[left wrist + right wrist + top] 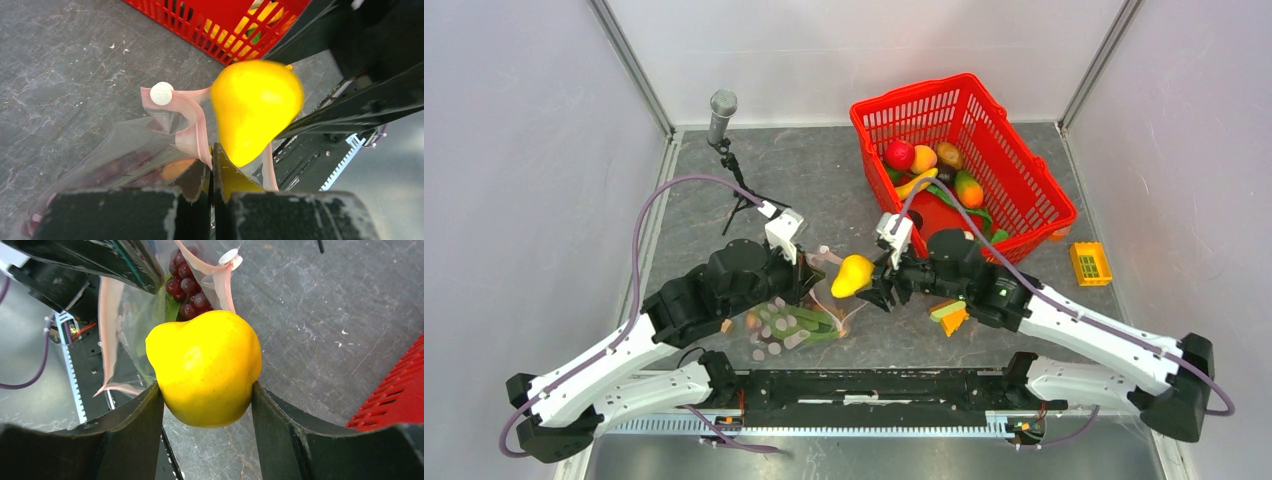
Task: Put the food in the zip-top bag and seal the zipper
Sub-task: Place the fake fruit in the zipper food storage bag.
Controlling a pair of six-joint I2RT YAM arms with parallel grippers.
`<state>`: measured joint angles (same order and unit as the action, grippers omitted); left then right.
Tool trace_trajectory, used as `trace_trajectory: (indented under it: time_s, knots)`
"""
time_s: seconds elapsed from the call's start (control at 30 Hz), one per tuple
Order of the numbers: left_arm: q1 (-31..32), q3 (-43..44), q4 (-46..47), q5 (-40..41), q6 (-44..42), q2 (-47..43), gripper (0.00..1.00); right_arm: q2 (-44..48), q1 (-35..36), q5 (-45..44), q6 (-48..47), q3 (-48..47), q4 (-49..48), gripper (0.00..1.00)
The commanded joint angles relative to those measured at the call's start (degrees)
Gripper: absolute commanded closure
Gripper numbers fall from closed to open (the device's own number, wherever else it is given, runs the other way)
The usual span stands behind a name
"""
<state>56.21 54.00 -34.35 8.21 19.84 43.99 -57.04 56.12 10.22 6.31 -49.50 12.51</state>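
A yellow pear-shaped fruit (852, 275) (205, 365) hangs well above the table, and my right gripper (876, 285) (206, 386) is shut on its sides. It hovers at the open mouth of the zip-top bag (784, 325) (115, 150), which lies at centre-left. Inside the bag are purple grapes (187, 287) and green and orange food. My left gripper (809, 280) (213, 155) is shut on the bag's pink zipper (192, 125) (225, 285) and holds the edge up. The white slider (161, 93) sits at the zipper's end. From the left wrist the yellow fruit (255, 110) fills the view just past the fingertips.
The red mesh basket (1014, 150) at the back right holds several more toy fruits. An orange and green piece (949, 315) lies under the right arm. A yellow block (1090, 263) sits at the right. A microphone on a small stand (721, 105) is at the back left.
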Motion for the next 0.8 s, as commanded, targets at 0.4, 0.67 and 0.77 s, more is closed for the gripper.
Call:
trace_trajectory:
  time_s: [0.4,0.67,0.77]
  knots:
    - [-0.22,-1.50,8.84,-6.80,2.52,-0.59,0.98,-5.87,8.35,-5.10,1.79,1.06,-10.38,0.65]
    - [-0.27,-1.70,10.49,-9.25,3.08,-0.85,0.98,-7.15,8.39,-7.02,2.51,0.24,-9.59,0.63]
    - [-0.25,-2.21,12.19,-10.09,3.72,-1.44,0.98,-8.43,8.84,-7.67,2.79,-0.43,-9.78,0.62]
